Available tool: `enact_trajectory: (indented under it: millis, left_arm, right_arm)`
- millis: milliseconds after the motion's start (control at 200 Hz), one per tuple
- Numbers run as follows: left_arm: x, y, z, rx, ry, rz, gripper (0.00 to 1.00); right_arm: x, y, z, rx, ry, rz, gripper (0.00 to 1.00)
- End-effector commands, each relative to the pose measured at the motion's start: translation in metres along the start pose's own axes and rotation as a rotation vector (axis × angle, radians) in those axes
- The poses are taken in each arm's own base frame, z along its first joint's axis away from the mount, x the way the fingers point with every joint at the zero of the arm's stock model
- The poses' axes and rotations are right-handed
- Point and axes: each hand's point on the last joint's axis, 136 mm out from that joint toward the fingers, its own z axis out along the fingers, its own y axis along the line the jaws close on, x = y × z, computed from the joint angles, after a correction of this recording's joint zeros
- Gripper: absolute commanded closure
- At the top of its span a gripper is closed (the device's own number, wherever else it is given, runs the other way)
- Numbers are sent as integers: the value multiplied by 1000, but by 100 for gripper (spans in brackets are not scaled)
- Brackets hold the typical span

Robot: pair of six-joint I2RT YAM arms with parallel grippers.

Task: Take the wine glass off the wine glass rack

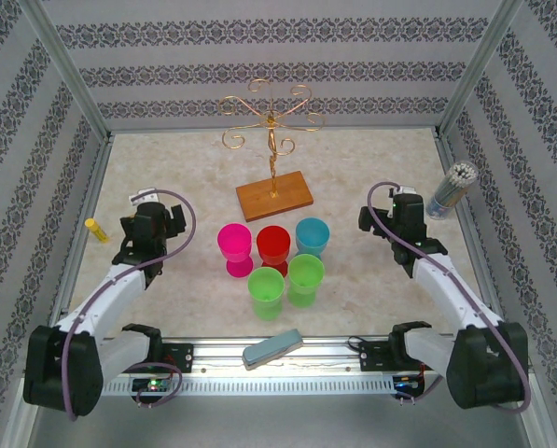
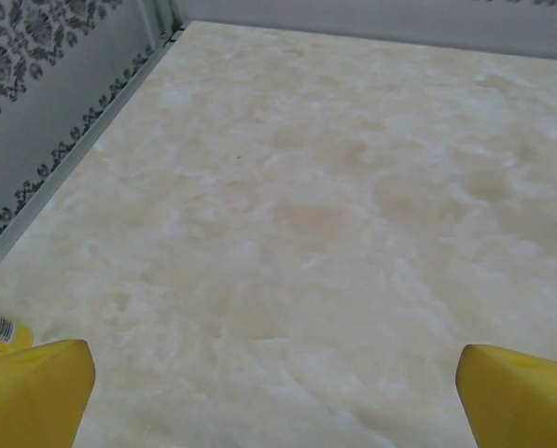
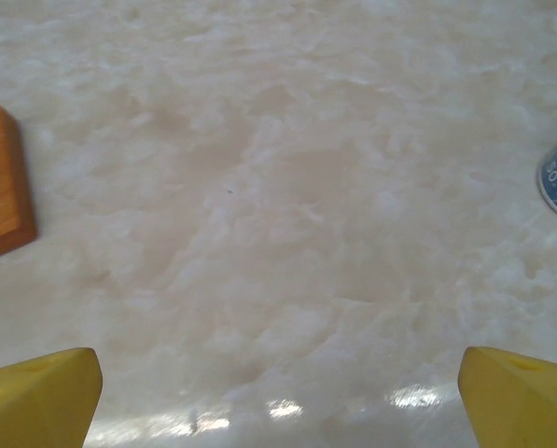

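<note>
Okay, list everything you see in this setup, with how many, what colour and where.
wine glass rack: one, gold wire on brown wooden base, centre back of the table
wine glasses: five, pink, red, blue, two green, clustered in front of the rack
yellow tube: one, yellow, left edge
canister of white sticks: one, bluish, right edge
flat block: one, grey, near rail between the arm bases
table: one, cream marbled
left gripper: one, yellow fingertips, open, left side
right gripper: one, yellow fingertips, open, right side
</note>
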Motion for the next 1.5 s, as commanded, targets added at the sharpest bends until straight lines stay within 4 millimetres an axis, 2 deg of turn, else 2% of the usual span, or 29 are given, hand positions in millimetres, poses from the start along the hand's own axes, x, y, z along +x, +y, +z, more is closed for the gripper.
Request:
enact_trajectory:
  millis: [0,265,495,635,749,869,1289,1369,1449,1494]
  left_arm:
    - [-28,2,11,-1,-169,-40,0]
    - [-13,-7,49,-8,-154,60,0]
    - [-3,-14,62,50,-151,69,0]
    - [9,-15,69,57,-160,64,0]
    - [12,-16,71,62,-157,66,0]
    - [11,-17,71,64,-161,67,0]
    - [17,-30,71,143,-164,99,0]
    - [19,-25,70,125,-223,84,0]
    - [25,-28,71,134,-175,93,0]
    - [21,-28,71,136,-200,93,0]
  right_arm:
    - [-17,-5,11,13,-104,-35,2]
    - [-22,-18,23,63,-223,-96,2]
    - [-15,-18,46,51,-196,-118,2]
    - [-29,-10,52,16,-257,-145,2]
    - [-37,-2,58,-20,-293,-174,2]
    - [-31,3,70,-38,-271,-189,2]
    - [-22,-5,65,-88,-363,-133,2]
    - [-23,-5,65,-91,-358,-138,2]
    - [-22,-5,65,-90,-349,-138,2]
    - [-23,-4,65,-90,-354,-141,2]
